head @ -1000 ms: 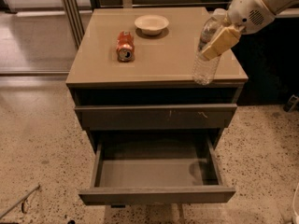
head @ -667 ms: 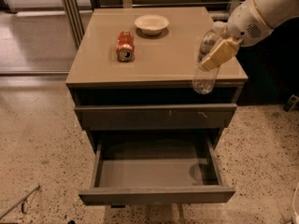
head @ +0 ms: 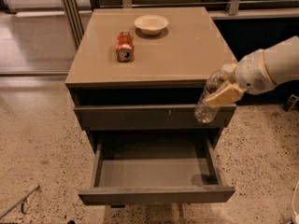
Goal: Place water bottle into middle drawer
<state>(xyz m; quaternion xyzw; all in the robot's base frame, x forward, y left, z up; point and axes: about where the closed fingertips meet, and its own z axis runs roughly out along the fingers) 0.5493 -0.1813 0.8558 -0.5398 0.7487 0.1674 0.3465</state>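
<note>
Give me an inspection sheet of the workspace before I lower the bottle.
Surface: tan cabinet top, bare at front and right.
Job's things: small clear plastic water bottle held tilted off the cabinet's front right corner, above the drawer's right side; wide grey middle drawer open, inside bare.
Clutter: red-orange soda can on its side; shallow white bowl behind it.
Grippers: gripper shut on the water bottle, at the cabinet's front right corner.
Cables: thin pale line at lower right edge, possibly a cable.
Surroundings: speckled floor.

Speckled beige terrazzo floor [head: 37,139] surrounds a grey-brown, flat-topped table [head: 191,45]; slanted metal frame posts [head: 70,13] stand behind left, a dark wall panel [head: 261,36] behind right
</note>
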